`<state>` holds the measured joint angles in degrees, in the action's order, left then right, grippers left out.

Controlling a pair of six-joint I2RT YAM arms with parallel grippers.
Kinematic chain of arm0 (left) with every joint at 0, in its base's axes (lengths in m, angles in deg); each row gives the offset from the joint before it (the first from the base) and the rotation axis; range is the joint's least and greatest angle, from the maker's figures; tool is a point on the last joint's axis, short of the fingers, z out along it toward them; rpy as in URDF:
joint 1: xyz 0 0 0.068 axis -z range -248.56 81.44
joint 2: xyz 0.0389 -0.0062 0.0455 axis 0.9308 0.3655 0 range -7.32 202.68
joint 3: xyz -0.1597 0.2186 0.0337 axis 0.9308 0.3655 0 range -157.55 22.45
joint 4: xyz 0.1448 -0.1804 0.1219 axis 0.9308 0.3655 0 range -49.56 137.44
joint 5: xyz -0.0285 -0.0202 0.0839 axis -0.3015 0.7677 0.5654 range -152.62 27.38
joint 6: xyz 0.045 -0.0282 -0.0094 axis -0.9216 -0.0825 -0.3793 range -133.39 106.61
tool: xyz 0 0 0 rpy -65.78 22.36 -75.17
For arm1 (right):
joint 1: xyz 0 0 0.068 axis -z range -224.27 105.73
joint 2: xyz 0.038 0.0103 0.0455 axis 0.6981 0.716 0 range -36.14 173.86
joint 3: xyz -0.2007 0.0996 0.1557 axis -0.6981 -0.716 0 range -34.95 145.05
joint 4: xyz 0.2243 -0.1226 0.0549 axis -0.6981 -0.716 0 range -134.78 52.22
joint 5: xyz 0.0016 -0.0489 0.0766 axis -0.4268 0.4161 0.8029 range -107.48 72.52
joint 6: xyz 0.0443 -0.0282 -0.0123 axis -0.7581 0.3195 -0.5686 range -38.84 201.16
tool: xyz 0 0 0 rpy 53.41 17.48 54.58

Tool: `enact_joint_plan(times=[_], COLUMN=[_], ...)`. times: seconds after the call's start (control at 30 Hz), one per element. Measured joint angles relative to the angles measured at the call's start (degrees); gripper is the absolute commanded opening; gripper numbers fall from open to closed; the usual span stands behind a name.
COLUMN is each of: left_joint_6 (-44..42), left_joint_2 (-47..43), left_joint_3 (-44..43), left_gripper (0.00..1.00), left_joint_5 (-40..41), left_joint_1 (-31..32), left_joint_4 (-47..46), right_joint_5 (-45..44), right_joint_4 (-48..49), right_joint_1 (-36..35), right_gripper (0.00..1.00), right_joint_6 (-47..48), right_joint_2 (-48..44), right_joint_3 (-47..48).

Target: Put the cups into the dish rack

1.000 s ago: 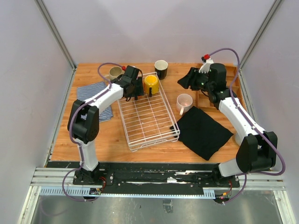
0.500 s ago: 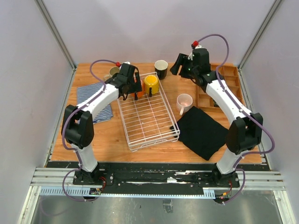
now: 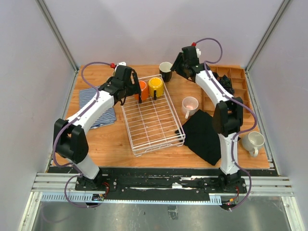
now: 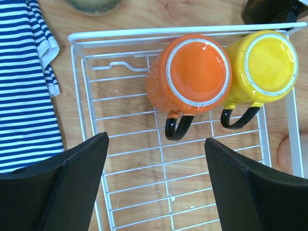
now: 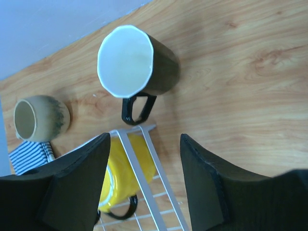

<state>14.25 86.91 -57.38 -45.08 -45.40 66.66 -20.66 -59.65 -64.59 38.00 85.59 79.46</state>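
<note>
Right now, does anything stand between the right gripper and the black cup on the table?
Nothing visible does. The right gripper hangs open near the black cup, which stands upright on the bare table. A corner of the dish rack, with the yellow cup inside, lies beside its handle, not between.

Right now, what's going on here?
Two arms are loading mugs into a dish rack. The orange mug and yellow mug sit upside down at its far end. The left claw hovers open, empty, near them; the right claw, open, hovers by the black mug. The pink mug, beige mug and whitish mug wait on the table.
</note>
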Motion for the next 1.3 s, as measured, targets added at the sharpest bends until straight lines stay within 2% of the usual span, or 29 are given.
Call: enact_joint_plan(times=[0.33, 0.53, 0.97, 1.3], left_joint_6=[0.0, 0.0, -0.4, -0.7], left_joint_2=[-5.1, -5.5, -5.5, -5.3], left_joint_3=[3.2, 5.1, 4.9, 3.2], left_gripper=[0.87, 0.87, 0.87, 0.88], left_joint_5=[0.9, 1.1, 1.5, 2.2], left_joint_1=[-0.1, -0.3, -1.0, -1.3], left_joint_4=[-0.7, -0.9, -1.1, -1.1], right_joint_5=[-1.5, -1.6, -3.0, -3.5], right_joint_4=[-0.6, -0.3, 1.4, 2.4], right_joint_1=[-0.3, -0.8, -0.8, -0.6], right_gripper=[0.56, 0.53, 0.53, 0.48], right_joint_6=[-6.0, -7.9, -10.1, -11.8], right_joint_2=[10.5, 13.6, 17.2, 22.4], right_joint_3=[11.7, 13.0, 16.1, 20.4])
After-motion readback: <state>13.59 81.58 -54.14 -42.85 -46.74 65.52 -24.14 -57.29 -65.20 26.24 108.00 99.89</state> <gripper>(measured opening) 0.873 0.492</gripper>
